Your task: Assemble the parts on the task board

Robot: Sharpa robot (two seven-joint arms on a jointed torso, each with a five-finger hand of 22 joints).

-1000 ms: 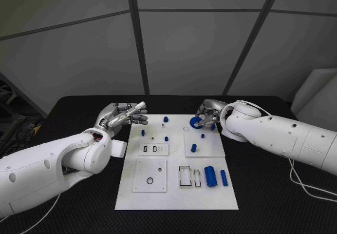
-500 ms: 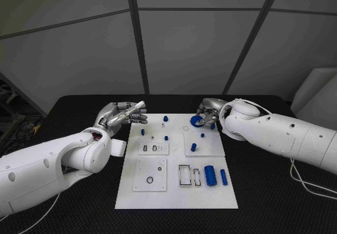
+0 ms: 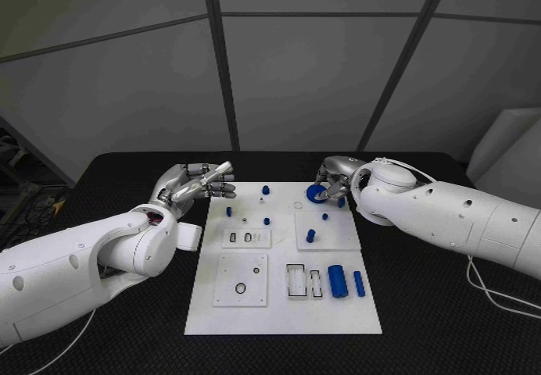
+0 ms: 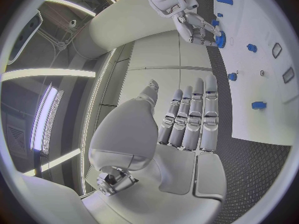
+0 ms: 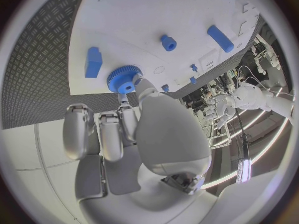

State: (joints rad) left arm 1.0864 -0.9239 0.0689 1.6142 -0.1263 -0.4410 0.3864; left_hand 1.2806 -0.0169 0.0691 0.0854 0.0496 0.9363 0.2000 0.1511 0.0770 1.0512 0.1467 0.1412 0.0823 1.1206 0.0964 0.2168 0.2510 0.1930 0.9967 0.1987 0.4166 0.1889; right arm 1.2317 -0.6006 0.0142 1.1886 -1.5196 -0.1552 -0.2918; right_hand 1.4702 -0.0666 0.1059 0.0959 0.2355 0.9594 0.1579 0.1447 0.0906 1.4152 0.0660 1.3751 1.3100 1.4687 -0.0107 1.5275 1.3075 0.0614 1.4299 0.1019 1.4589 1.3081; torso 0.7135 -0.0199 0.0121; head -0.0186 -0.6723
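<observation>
The white task board (image 3: 288, 312) lies in the middle of the table. My right hand (image 3: 334, 178) hovers over its far right corner and pinches a blue toothed wheel (image 3: 317, 195) between thumb and fingers. The right wrist view shows that wheel (image 5: 124, 79) at my fingertips, just above the board (image 5: 143, 15). My left hand (image 3: 201, 185) hangs beside the board's far left corner, fingers stretched out, holding nothing. Its straight fingers (image 4: 193, 117) appear in the left wrist view, with the right hand (image 4: 194, 26) and wheel (image 4: 221, 39) beyond. A thick blue cylinder (image 3: 336, 281) and a thinner blue bar (image 3: 359, 284) lie near the board's right edge.
Several small blue pegs stand on the far half of the board, among them one (image 3: 266, 190) near the far edge and one (image 3: 310, 235) on the right plate. A blue block (image 5: 93, 62) lies close to the wheel. Black table (image 3: 112, 195) surrounds the board.
My right hand with the wheel has crept very slightly toward the board's far edge. The left hand has stayed where it was.
</observation>
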